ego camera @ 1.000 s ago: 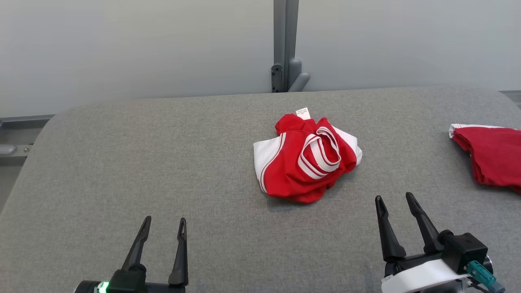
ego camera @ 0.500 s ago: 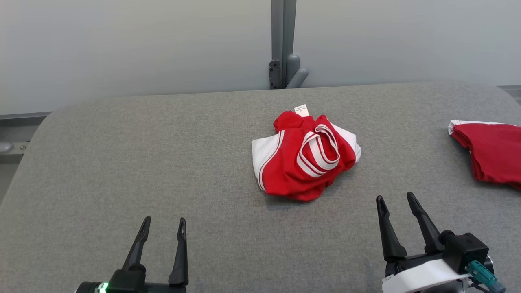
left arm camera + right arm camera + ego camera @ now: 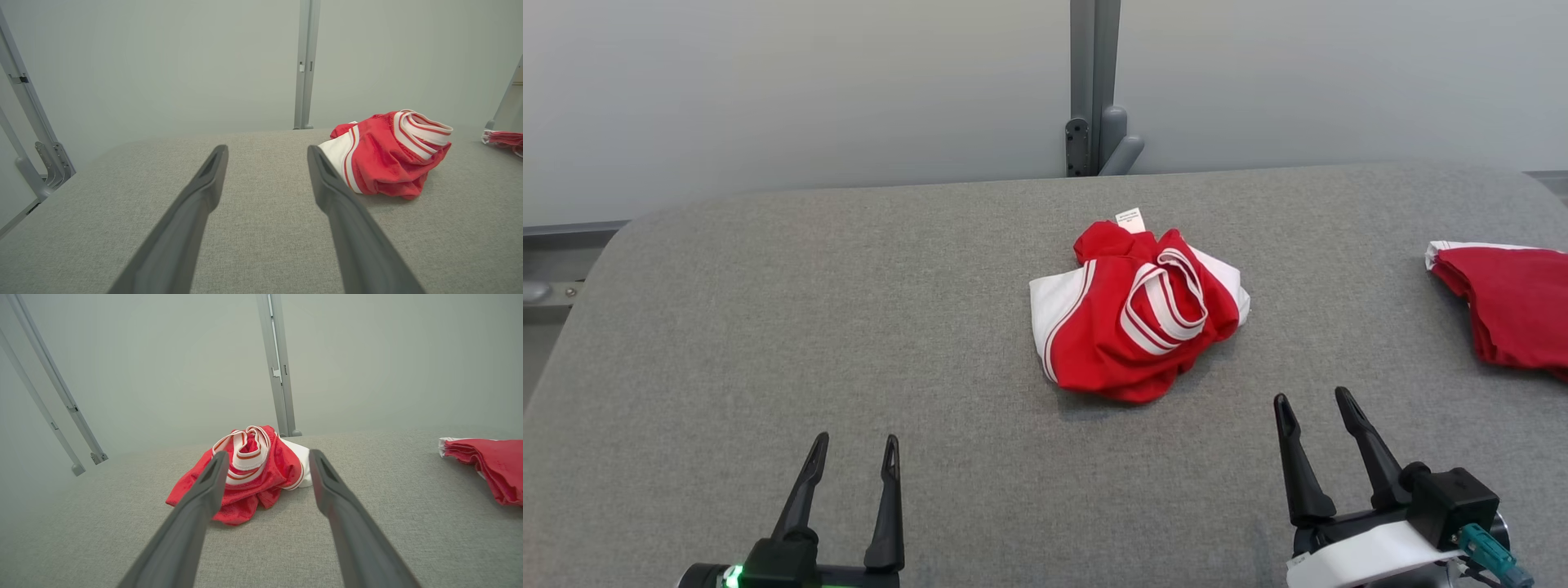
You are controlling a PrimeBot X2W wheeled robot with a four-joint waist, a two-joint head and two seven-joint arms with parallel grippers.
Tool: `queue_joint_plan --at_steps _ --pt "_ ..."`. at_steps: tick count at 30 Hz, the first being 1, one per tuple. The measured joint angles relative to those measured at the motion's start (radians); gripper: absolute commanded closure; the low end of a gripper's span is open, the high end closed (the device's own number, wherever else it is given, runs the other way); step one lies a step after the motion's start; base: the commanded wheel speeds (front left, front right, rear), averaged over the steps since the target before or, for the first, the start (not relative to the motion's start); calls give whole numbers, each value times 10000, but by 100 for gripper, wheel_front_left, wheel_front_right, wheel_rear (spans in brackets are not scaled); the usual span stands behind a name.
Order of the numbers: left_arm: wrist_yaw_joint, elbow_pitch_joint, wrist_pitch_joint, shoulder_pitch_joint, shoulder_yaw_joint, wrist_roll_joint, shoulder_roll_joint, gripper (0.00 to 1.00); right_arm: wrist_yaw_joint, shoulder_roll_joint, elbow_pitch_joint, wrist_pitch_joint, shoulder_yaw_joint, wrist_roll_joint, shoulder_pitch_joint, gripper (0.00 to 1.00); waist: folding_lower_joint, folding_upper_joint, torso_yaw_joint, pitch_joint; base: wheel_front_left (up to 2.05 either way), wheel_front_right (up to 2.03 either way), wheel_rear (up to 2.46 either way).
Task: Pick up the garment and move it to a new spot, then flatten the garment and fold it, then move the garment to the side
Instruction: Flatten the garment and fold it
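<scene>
Grey padded table [image 3: 768, 327] spreads wide before me, with a grey post [image 3: 1094, 82] rising behind its far edge. On it the garment [image 3: 1135, 314], a crumpled red-and-white heap with its striped band uppermost, lies a little right of the middle, toward the far side, and a second red pile [image 3: 1515, 314] sits at the right edge, well apart from it. My left pincer [image 3: 856, 441] hovers at near left and my right pincer [image 3: 1312, 398] at near right, well short of the garment's near side; both are released, fingers spread, grasping nothing. A small white tag [image 3: 1129, 220] pokes from the garment's far edge.
</scene>
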Motion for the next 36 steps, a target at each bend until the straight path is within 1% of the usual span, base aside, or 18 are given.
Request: queue_joint_plan --at_steps 16,20,23,24,25,30,33,36 --pt "-15 10 0 -149 33 33 -2 0 2 0 0 -2 27 4 -15 0 0 0 -113 126 0 0 0" --pt "-405 416 -2 -661 165 240 12 0 0 0 -8 -2 98 0 -77 0 0 0 -187 265 0 0 0" --pt "-727 782 0 -1493 77 433 196 0 0 0 -27 -2 173 -31 -223 0 0 0 -274 447 0 0 0" --pt "-813 851 -2 -1846 -6 508 270 0 0 0 -48 -2 184 -35 -295 0 0 0 -307 534 0 0 0" --pt "-813 851 -2 -1846 -6 508 270 0 0 0 -48 -2 184 -35 -295 0 0 0 -307 534 0 0 0" --pt "-1089 1511 -4 -3777 -788 681 502 0 0 0 -117 0 238 -86 -869 0 0 0 -497 1153 0 0 0" --pt "-1137 2224 -17 -4930 -1563 767 754 0 2 0 -125 -2 318 -79 -1104 0 0 0 -662 1578 0 0 0" --pt "-1152 2945 -15 -6039 -2663 698 1091 0 0 0 -121 0 387 -58 -1265 0 0 0 -874 1969 0 0 0"
